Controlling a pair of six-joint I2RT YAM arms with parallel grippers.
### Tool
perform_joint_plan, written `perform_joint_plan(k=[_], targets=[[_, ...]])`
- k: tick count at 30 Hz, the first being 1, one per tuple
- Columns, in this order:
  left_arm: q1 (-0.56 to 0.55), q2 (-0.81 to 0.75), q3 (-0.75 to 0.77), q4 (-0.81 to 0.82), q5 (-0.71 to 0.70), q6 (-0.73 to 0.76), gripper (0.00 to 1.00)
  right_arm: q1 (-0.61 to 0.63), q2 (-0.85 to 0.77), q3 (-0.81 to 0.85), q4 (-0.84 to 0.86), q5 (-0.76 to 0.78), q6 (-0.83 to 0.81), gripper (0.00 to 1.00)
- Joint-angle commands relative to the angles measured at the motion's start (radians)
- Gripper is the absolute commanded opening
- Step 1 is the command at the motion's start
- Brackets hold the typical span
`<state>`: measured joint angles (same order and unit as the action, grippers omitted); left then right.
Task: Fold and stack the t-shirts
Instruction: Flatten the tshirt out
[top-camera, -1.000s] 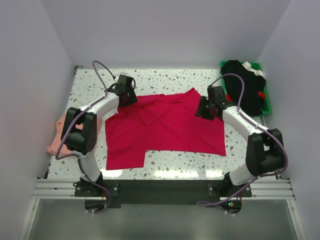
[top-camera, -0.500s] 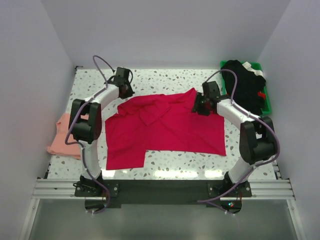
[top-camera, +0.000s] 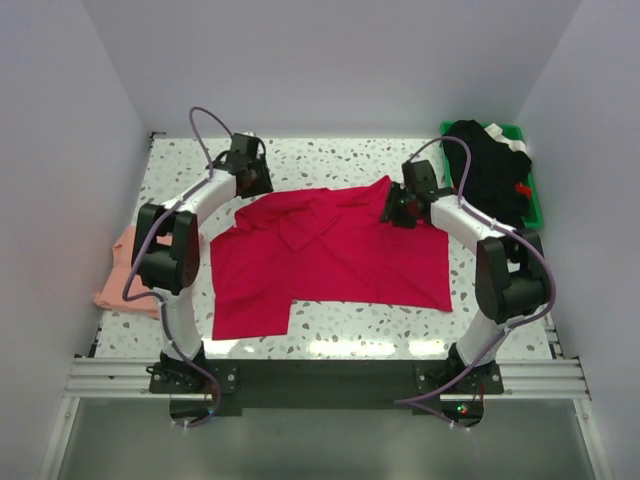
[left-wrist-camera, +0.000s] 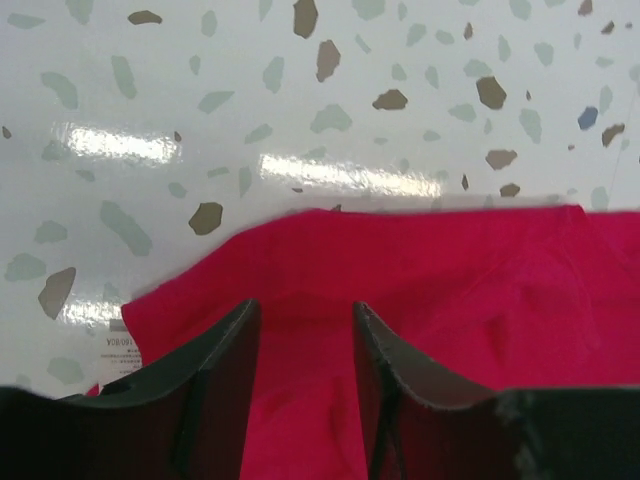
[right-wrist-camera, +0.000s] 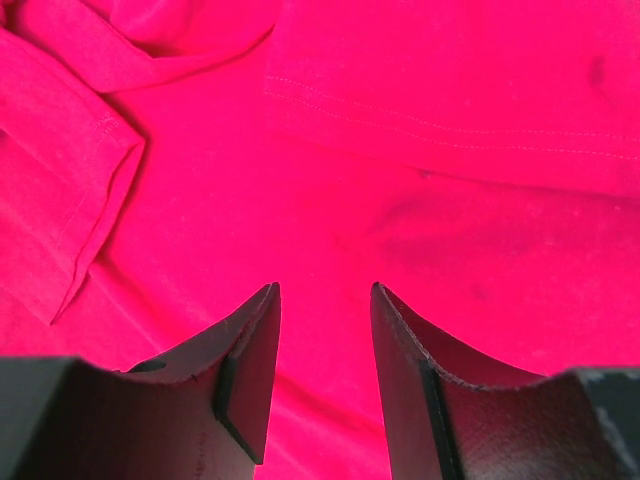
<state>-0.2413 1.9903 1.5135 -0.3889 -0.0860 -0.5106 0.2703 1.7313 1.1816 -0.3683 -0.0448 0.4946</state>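
Risk of pinching a thin lip of hem, or a doubled layer by the folded sleeve, then slipping out mid-fold. Crimson t-shirt (top-camera: 330, 255) spread mid-frame, pink t-shirt (top-camera: 118, 268) at left edge. Left gripper (left-wrist-camera: 303, 330) parted over the crimson shirt's upper-left edge, right gripper (right-wrist-camera: 325, 340) parted over upper-right cloth, neither grasping.

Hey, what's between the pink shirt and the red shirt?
Between pink shirt and red shirt, the top view shows only bare speckled table, with the left arm overhanging it.

Left hand (left-wrist-camera: 300, 312) stretched forward, jaws apart, empty; right hand (right-wrist-camera: 325, 292) likewise, jaws apart.
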Motion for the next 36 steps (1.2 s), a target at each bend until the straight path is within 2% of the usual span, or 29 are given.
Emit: perform_joint_plan(k=[1,3,8,23,26,27,29,30,32,36], targets=[[-0.053,-0.085,-0.013,-0.02,-0.018,0.083,0.48,0.01,-0.024,-0.005,0.045,-0.004,-0.007,0.45],[-0.075,-0.079,-0.016,-0.05,-0.049,0.113,0.53,0.012,-0.03,-0.014,0.048,-0.006,-0.007,0.45],[-0.142,-0.064,-0.016,-0.082,-0.113,0.162,0.55,0.012,-0.053,-0.036,0.052,0.005,-0.01,0.45],[-0.156,0.119,0.125,-0.139,-0.179,0.222,0.56,0.014,-0.052,-0.005,0.026,0.026,-0.019,0.45],[-0.156,0.127,0.146,-0.13,-0.213,0.227,0.43,0.014,-0.053,-0.01,0.028,0.026,-0.018,0.45],[-0.156,0.127,0.151,-0.123,-0.224,0.23,0.31,0.014,-0.053,-0.014,0.029,0.025,-0.018,0.45],[-0.154,0.133,0.174,-0.119,-0.263,0.239,0.17,0.014,-0.05,-0.02,0.037,0.028,-0.018,0.45],[-0.154,0.136,0.18,-0.116,-0.274,0.242,0.07,0.014,-0.044,-0.025,0.038,0.028,-0.018,0.45],[-0.15,0.142,0.197,-0.107,-0.299,0.253,0.0,0.014,-0.036,-0.028,0.04,0.031,-0.018,0.45],[-0.116,0.146,0.221,-0.071,-0.313,0.25,0.0,0.015,-0.032,-0.056,0.051,0.029,-0.01,0.45]])
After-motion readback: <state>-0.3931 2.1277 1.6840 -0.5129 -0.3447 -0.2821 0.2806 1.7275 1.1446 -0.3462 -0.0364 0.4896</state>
